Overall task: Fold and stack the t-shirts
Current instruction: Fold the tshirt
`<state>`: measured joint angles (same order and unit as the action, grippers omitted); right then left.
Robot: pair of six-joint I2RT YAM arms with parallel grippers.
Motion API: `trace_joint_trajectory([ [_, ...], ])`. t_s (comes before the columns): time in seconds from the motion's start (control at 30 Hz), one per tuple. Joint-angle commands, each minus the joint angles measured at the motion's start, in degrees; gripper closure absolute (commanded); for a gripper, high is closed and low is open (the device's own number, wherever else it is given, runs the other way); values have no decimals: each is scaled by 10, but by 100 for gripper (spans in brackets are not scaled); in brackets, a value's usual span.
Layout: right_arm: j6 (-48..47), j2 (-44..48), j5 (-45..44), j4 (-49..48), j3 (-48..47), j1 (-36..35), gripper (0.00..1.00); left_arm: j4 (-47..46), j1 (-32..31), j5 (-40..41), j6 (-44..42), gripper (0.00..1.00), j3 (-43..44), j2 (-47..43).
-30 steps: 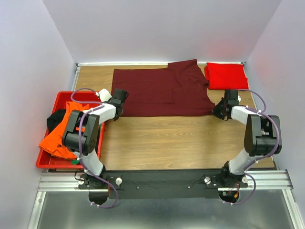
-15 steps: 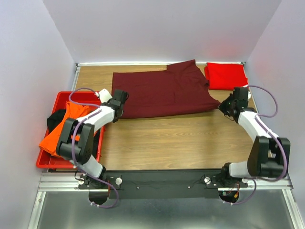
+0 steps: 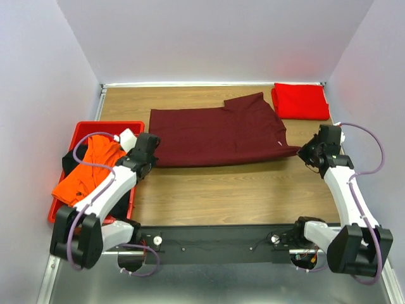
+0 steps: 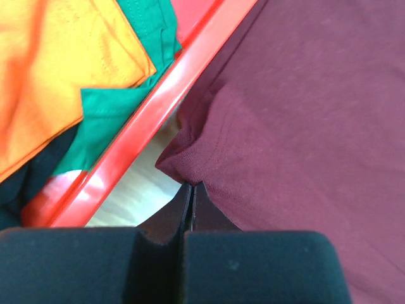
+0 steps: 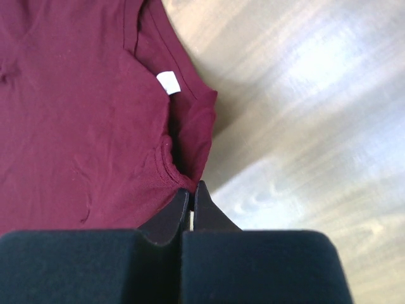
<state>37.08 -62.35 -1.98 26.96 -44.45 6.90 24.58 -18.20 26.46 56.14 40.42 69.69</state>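
Note:
The dark maroon t-shirt (image 3: 218,136) lies stretched across the wooden table between my two grippers. My left gripper (image 3: 152,159) is shut on its left corner, seen pinched at the fingertips in the left wrist view (image 4: 192,185), with the maroon cloth (image 4: 304,126) spreading away. My right gripper (image 3: 305,152) is shut on the right corner near the collar, seen in the right wrist view (image 5: 191,190) with the maroon cloth (image 5: 76,107) and its white label. A folded bright red t-shirt (image 3: 300,101) lies at the back right. An orange t-shirt (image 3: 85,171) and a black one (image 3: 71,159) lie in the tray.
A rigid red plastic tray (image 3: 130,125) stands at the table's left edge; its rim (image 4: 158,107) runs close beside my left gripper. Green cloth (image 4: 142,38) lies in it. Walls close in the back and both sides. Bare wood (image 3: 228,190) lies in front of the maroon shirt.
Both grippers have pulled back toward the near edge and outward, still holding the maroon t-shirt's corners. The shirt has been dragged nearer and stretched wider; it no longer overlaps the red shirt's edge.

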Motion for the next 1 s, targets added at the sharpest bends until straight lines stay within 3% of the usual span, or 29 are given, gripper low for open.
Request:
trace_joint_trajectory([
  [0.0,9,41,-35,84,9,10,100,36,0,0,12,100,-20,-78],
  [0.23,38,133,-29,157,16,11,99,53,-2,-40,20,100,-47,-150],
  [0.43,40,175,-22,201,16,10,83,64,-6,-63,29,100,-64,-200],
  [0.5,34,176,-17,209,13,10,60,61,-6,-73,32,99,-67,-216],
  [0.53,32,175,-18,216,9,10,45,59,-6,-82,29,81,-67,-220],
  [0.57,27,177,-20,218,5,10,17,57,-6,-86,27,74,-66,-229],
  [0.6,25,178,-22,219,2,10,1,57,-6,-88,23,68,-65,-233],
  [0.63,25,179,-17,219,-3,10,0,57,-6,-91,21,57,-59,-235],
  [0.67,21,176,-8,216,-6,10,0,58,-6,-91,12,55,-54,-241],
  [0.87,-1,137,93,100,-13,10,0,55,-5,-66,-21,52,3,-228],
  [0.97,-2,55,110,31,-24,10,0,32,-1,-59,-49,51,34,-176],
])
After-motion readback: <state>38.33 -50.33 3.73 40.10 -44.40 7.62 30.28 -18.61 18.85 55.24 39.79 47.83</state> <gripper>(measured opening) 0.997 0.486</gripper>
